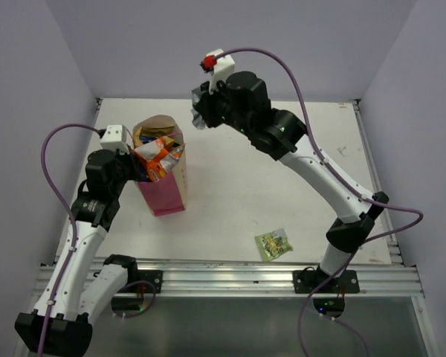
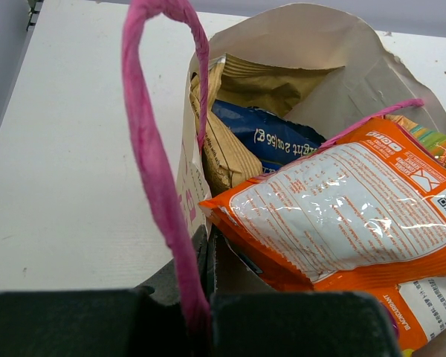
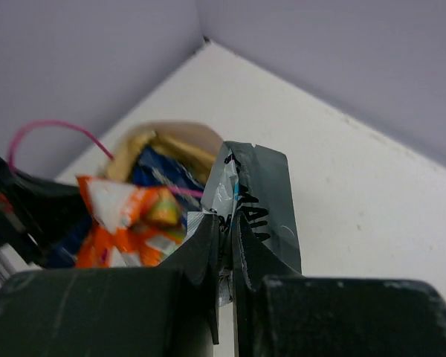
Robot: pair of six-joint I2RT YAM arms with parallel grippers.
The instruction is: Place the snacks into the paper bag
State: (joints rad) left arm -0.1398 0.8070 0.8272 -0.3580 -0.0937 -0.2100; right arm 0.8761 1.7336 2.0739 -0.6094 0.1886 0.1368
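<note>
The paper bag [image 1: 163,192] stands upright at the left, pink-sided, stuffed with snacks. Inside it I see the tan chip bag [image 2: 271,85], the dark blue bag [image 2: 271,134] and an orange pack [image 2: 342,216] sticking out of the top. My left gripper [image 2: 207,245] is shut on the bag's near wall beside its pink cord handle [image 2: 152,149]. My right gripper [image 3: 229,234] is shut on the small silver-blue packet [image 3: 256,197], held in the air to the right of the bag's mouth [image 1: 201,111]. The small green packet [image 1: 273,244] lies flat on the table near the front.
The white table [image 1: 267,186] is walled by lavender panels at the back and sides. A metal rail [image 1: 230,277] runs along the near edge with both arm bases on it. The purple cables loop beside each arm.
</note>
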